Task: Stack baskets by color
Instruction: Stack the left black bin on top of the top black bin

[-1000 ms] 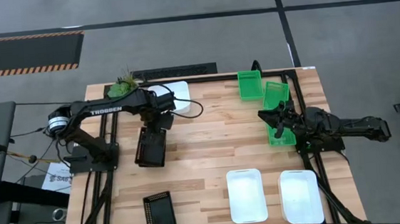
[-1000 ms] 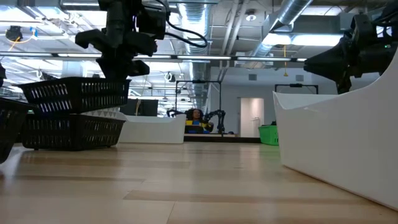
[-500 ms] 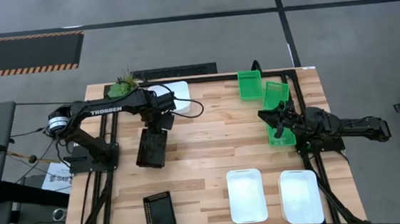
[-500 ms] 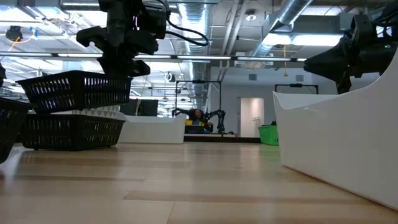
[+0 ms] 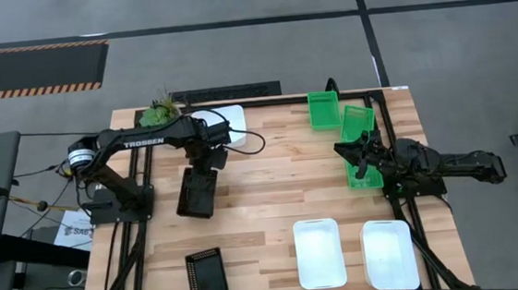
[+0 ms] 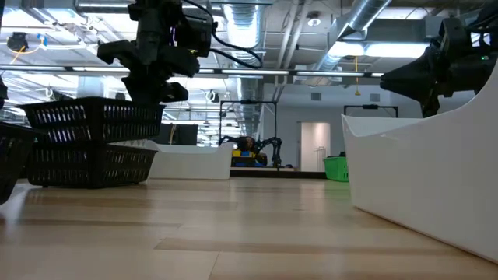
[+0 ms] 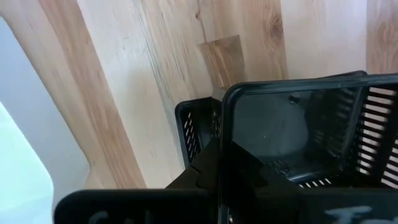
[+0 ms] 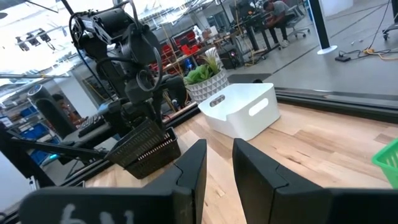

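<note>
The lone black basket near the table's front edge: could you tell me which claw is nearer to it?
Left. The left claw holds another black basket just behind the lone black basket; the right claw is across the table.

Black basket (image 7: 298,134) over second black basket (image 7: 196,130), not nested.

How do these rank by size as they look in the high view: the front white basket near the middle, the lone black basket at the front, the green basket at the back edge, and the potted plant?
1. White basket, clearly the largest.
2. Lone black basket.
3. Green basket, close to the black one in look, so this order is unsure.
4. Potted plant, the smallest.
</note>
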Robot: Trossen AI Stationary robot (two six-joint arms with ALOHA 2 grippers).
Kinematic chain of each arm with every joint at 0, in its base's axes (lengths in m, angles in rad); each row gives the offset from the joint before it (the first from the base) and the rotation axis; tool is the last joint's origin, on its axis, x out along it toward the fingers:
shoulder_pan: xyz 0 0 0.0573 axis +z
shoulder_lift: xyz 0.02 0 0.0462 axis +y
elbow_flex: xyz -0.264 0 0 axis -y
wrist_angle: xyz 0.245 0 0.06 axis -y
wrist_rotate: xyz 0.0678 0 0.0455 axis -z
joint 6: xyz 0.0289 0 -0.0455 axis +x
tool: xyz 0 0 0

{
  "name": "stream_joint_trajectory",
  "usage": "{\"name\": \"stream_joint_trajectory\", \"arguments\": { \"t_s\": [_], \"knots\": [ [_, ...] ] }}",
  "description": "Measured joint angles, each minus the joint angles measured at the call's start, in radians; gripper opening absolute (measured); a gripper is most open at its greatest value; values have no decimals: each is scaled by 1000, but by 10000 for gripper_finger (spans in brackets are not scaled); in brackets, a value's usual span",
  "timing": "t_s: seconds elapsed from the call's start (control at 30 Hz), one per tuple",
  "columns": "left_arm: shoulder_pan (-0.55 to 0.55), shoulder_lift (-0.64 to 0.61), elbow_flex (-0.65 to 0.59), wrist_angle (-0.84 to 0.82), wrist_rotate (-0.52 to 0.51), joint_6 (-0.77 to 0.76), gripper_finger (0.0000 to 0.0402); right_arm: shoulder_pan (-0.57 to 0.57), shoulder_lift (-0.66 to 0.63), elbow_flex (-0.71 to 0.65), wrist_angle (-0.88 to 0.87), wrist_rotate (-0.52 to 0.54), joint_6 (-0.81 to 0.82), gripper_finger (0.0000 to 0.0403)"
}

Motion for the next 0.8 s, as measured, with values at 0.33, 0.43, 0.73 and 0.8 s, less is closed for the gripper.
{"name": "stream_joint_trajectory", "arguments": {
  "t_s": [0.33,0.43,0.73,0.8],
  "knots": [
    [23,1,0,-7,-9,-24,0,0,0,0,0,0,0,104],
    [23,1,0,-15,-10,-29,0,0,0,0,0,0,0,104],
    [23,1,0,-40,-11,-28,3,0,0,0,0,-1,0,104],
    [23,1,0,-39,-11,-28,9,0,0,0,0,-1,0,104]
  ]
}}
